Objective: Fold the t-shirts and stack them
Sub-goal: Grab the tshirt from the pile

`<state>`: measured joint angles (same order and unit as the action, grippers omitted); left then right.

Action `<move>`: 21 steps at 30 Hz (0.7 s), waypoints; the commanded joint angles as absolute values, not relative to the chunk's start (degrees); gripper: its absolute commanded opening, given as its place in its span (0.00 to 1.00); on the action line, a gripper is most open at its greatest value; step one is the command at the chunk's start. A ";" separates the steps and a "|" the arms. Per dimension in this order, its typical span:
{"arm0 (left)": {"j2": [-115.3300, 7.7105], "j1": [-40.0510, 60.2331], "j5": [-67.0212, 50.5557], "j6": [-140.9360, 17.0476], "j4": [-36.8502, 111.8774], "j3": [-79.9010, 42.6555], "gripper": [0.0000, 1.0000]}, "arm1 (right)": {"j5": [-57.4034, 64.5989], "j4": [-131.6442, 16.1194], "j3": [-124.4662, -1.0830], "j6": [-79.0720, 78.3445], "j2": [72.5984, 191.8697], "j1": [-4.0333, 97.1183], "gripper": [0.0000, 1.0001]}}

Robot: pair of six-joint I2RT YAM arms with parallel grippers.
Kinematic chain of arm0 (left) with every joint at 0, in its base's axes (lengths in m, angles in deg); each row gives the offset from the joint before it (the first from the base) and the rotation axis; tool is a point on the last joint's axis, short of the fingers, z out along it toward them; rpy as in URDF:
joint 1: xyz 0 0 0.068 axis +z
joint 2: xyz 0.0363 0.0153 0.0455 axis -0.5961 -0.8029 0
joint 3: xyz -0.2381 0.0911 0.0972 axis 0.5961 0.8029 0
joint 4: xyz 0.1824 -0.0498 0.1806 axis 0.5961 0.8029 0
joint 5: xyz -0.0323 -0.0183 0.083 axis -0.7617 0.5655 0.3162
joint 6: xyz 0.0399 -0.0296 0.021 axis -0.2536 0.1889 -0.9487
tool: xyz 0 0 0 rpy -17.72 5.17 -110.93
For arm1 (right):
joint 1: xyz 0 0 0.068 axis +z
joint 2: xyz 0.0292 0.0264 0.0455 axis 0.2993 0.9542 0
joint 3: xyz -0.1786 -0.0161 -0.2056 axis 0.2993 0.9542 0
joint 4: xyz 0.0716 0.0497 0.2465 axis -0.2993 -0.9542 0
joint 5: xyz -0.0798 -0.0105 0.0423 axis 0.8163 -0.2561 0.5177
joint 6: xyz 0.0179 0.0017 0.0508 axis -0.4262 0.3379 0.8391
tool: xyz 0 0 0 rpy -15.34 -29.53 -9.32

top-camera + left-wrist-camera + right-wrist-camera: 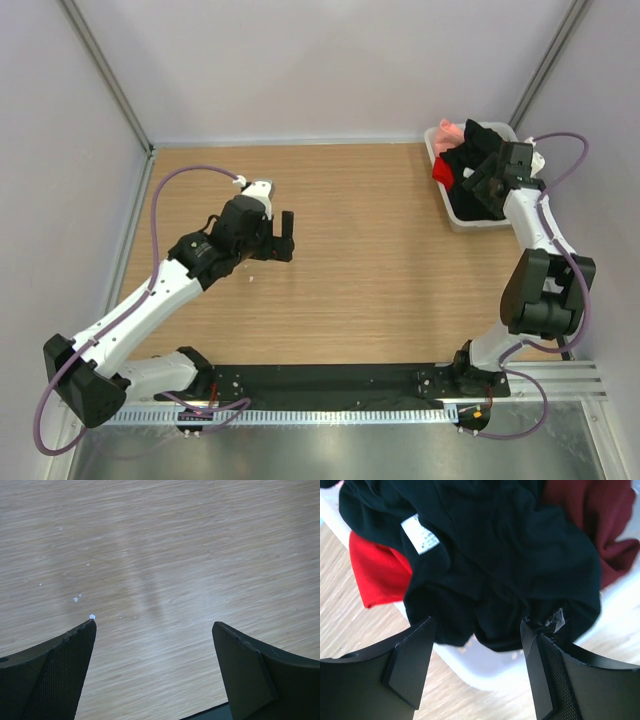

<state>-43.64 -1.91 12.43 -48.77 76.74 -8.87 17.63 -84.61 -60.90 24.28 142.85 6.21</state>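
Black cloth t-shirt (510, 570), crumpled with its small white label (420, 535) showing, lies on top of the heap in the white plastic bin (468, 224) at the far right of the wooden bench (380, 280). A red t-shirt (375, 575), a maroon t-shirt (600, 525) and a salmon-pink t-shirt (450, 132) lie beneath and beside it. My right pincer (476, 625) hangs just over the bin's rim, jaws spread wide and holding nothing, with black cloth bulging between them. My left pincer (152, 625) hovers above the bench, well apart from the bin, spread even wider and unladen. I judge the step to be drawing out the black shirt. I should sink the jaws round one thick fold of black only, away from the red edge, close fully, then lift high enough to clear the rim without dragging its neighbours.
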 commanded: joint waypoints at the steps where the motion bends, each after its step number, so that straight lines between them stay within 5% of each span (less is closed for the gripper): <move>1: -42.39 -1.64 12.33 -49.97 75.92 -9.12 0.99 | 17.91 -77.74 -63.69 24.64 143.79 6.08 0.75; 11: -43.44 -1.64 11.80 -50.32 75.92 -9.12 0.99 | 21.86 -70.61 -66.15 18.50 150.29 5.29 0.66; 16: -43.35 -1.55 11.10 -50.41 75.39 -9.12 0.99 | 25.04 -70.09 -67.91 17.26 150.12 5.29 0.34; 18: -43.27 -1.55 11.01 -50.15 75.39 -9.21 0.99 | 25.82 -71.74 -68.79 16.30 149.42 5.29 0.01; 21: -42.57 -1.55 10.75 -49.71 75.48 -9.03 0.98 | 27.14 -75.26 -70.81 15.59 144.86 5.29 0.01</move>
<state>-43.66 -1.91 11.56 -49.75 76.72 -8.87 23.36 -75.30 -66.60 17.60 151.18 5.56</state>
